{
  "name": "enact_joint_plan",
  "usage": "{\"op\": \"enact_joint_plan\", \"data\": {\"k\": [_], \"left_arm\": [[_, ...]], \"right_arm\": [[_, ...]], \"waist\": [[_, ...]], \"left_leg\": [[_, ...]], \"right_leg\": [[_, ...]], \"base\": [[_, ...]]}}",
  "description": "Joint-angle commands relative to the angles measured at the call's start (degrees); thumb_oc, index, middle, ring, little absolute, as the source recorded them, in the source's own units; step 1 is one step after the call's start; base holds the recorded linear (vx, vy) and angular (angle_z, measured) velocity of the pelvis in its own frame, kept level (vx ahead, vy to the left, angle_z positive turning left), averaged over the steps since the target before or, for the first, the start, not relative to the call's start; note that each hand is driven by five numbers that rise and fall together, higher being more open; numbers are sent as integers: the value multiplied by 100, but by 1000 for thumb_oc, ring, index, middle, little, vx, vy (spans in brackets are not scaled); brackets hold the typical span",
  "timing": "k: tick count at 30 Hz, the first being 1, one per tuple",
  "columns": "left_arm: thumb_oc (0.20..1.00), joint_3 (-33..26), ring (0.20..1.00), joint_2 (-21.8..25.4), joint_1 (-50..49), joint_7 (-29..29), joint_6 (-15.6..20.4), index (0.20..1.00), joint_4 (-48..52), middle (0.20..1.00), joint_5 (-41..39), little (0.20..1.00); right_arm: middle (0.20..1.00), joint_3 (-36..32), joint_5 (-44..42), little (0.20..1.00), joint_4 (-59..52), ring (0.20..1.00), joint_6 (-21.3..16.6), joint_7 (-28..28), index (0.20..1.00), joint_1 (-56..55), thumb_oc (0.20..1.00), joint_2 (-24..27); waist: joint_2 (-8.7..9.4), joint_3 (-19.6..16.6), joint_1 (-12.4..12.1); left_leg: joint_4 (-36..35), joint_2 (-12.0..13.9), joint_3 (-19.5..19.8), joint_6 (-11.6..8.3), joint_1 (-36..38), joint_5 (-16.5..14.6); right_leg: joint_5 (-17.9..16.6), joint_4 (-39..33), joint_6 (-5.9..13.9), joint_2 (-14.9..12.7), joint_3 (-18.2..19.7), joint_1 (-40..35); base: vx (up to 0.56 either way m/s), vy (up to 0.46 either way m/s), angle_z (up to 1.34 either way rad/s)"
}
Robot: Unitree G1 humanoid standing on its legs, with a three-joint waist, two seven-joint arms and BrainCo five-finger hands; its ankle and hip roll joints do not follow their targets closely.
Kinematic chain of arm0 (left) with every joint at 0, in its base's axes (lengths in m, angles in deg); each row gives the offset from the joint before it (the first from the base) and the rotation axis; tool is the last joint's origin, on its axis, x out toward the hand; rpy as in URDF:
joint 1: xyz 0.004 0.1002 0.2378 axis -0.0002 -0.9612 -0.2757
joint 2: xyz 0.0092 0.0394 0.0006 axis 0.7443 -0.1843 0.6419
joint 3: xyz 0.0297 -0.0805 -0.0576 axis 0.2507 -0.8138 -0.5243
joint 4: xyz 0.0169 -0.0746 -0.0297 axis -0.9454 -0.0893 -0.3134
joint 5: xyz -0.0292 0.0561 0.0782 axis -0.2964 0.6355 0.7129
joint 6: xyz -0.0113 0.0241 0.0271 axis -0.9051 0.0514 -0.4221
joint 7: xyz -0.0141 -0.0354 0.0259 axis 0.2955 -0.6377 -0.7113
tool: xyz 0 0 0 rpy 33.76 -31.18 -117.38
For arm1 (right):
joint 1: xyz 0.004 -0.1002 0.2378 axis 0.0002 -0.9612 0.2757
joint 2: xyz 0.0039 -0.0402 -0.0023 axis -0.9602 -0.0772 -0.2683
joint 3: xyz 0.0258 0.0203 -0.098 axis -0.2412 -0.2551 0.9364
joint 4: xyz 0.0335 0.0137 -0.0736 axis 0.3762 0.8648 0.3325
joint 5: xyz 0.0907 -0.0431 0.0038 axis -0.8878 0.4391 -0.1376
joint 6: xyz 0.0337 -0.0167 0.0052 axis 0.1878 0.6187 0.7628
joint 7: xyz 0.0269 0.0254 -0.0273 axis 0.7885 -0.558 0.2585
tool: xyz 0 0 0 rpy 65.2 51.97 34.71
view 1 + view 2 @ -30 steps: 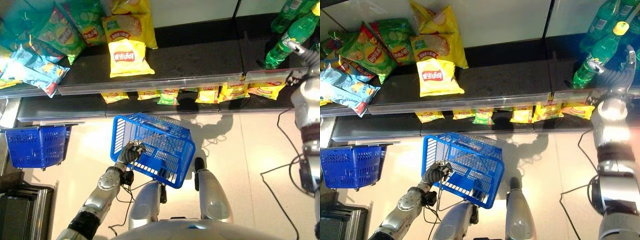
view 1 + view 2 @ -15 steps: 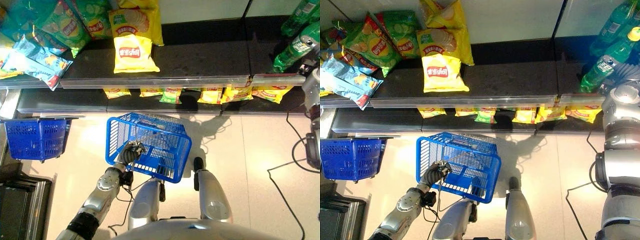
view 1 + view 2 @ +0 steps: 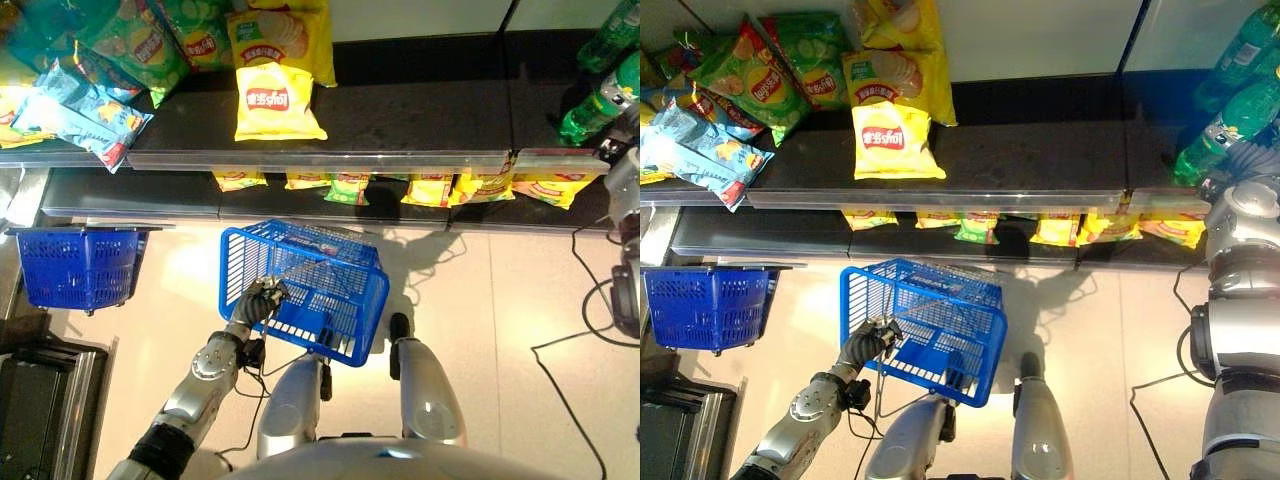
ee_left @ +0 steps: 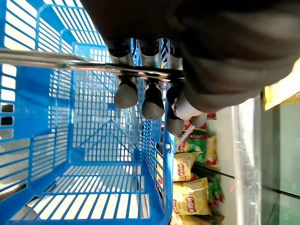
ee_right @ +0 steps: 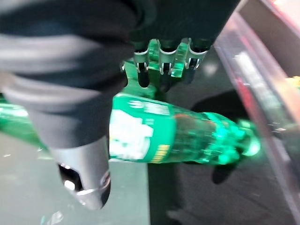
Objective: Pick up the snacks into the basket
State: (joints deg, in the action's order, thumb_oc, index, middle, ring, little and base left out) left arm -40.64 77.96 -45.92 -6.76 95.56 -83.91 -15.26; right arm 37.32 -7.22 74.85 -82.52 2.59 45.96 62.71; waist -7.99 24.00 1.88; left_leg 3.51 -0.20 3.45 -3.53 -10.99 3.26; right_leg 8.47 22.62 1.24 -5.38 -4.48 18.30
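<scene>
Black fingers of your left robot hand [image 3: 259, 301] are curled round the metal handle [image 4: 70, 64] of the blue basket [image 3: 345, 290], which hangs tilted above the floor, its inside bare. Your right robot hand [image 5: 161, 65] sits at the shelf's right end with its fingers at a green bottle [image 5: 168, 137], thumb on the near side; you cannot tell whether it grips. A yellow snack bag [image 3: 275, 102] lies on the upper shelf [image 3: 420, 115], well apart from both hands. Green and blue bags [image 3: 735, 90] crowd the left end. A second blue basket [image 3: 75, 268] stands at left.
</scene>
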Motion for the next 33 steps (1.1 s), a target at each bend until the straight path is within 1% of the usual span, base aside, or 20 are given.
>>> {"op": "enact_joint_plan", "data": {"k": [1, 8, 13, 17, 18, 19, 20, 21, 22, 24, 25, 27, 33], "left_arm": [[200, 0, 200, 214, -21, 107, 491, 200, 927, 200, -188, 200], [200, 68, 200, 214, 29, 141, 484, 200, 994, 200, -222, 200], [200, 88, 200, 310, 84, 202, 523, 200, 1101, 200, -269, 200], [200, 90, 200, 376, 55, 243, 542, 200, 1200, 200, -318, 200], [200, 97, 200, 387, 54, 254, 540, 200, 1219, 200, -332, 200], [200, 100, 200, 408, 56, 274, 541, 200, 1236, 200, -325, 200], [200, 99, 200, 402, 64, 273, 540, 200, 1238, 200, -326, 200], [200, 99, 200, 416, 40, 283, 542, 200, 1248, 200, -338, 200], [200, 99, 200, 420, 34, 288, 533, 200, 1261, 200, -337, 200], [200, 96, 200, 422, 36, 288, 533, 200, 1270, 200, -346, 200], [200, 87, 200, 418, 20, 276, 544, 200, 1273, 200, -360, 200], [200, 69, 200, 412, 10, 256, 547, 200, 1316, 200, -374, 200], [200, 68, 200, 387, -14, 200, 514, 200, 1361, 200, -421, 200]], "right_arm": [[1000, 241, -297, 1000, -14, 1000, -167, 150, 1000, 386, 1000, 417], [1000, 167, -439, 1000, 176, 1000, -135, 184, 1000, 530, 1000, 602], [1000, 137, -505, 1000, 335, 1000, -91, 180, 1000, 734, 1000, 947], [1000, 228, -454, 1000, 370, 1000, -64, 205, 1000, 922, 1000, 1289], [1000, 235, -452, 1000, 389, 1000, -51, 200, 1000, 949, 1000, 1355], [818, 286, -422, 818, 393, 818, -52, 218, 818, 1018, 818, 1477], [567, 298, -423, 567, 399, 567, -52, 222, 567, 1038, 567, 1484], [200, 306, -414, 200, 405, 200, -69, 193, 200, 1087, 200, 1551], [200, 342, -381, 200, 429, 200, -52, 212, 200, 1100, 200, 1572], [200, 355, -374, 200, 452, 200, -52, 194, 200, 1128, 200, 1570], [200, 364, -378, 200, 467, 200, -60, 182, 200, 1133, 200, 1556], [200, 349, -389, 200, 489, 200, -71, 177, 200, 1142, 200, 1534], [200, 254, -429, 200, 514, 200, -124, 59, 200, 1076, 200, 1312]], "waist": [[67, -229, -200], [-53, -217, -291], [-289, -211, -453], [-426, -223, -567], [-428, -212, -578], [-454, -236, -603], [-470, -245, -596], [-488, -248, -622], [-492, -255, -620], [-522, -268, -623], [-512, -260, -625], [-535, -271, -626], [-536, -251, -615]], "left_leg": [[544, -70, 65, -93, -26, -505], [540, -115, 155, -104, -103, -467], [474, -178, 301, -140, -211, -348], [454, -224, 428, -170, -309, -258], [459, -239, 460, -179, -295, -290], [441, -269, 516, -196, -322, -265], [431, -265, 529, -195, -358, -216], [416, -281, 561, -202, -358, -210], [402, -295, 590, -203, -339, -236], [375, -290, 609, -200, -366, -180], [374, -307, 629, -195, -333, -224], [353, -307, 656, -183, -344, -183], [361, -338, 686, -151, -296, -212]], "right_leg": [[-7, 2, 382, -8, -74, -86], [5, 58, 384, -74, -158, -28], [63, 154, 375, -182, -269, 117], [145, 370, 356, -290, -391, 260], [230, 452, 355, -338, -416, 262], [276, 513, 349, -389, -476, 288], [221, 488, 347, -385, -490, 313], [246, 533, 356, -415, -520, 317], [310, 570, 362, -437, -536, 301], [248, 541, 367, -439, -564, 322], [318, 605, 367, -465, -555, 307], [260, 583, 369, -469, -571, 321], [265, 562, 372, -484, -597, 256]], "base": [[2, 0, 5], [-8, -2, 9], [-19, 0, 17], [-5, -33, 20], [11, -63, 30], [-7, -49, 33], [-14, -51, 48], [6, -32, 38], [8, -32, 29], [0, -8, 8], [4, -16, 12], [-4, -8, 8], [-2, 2, 2]]}}
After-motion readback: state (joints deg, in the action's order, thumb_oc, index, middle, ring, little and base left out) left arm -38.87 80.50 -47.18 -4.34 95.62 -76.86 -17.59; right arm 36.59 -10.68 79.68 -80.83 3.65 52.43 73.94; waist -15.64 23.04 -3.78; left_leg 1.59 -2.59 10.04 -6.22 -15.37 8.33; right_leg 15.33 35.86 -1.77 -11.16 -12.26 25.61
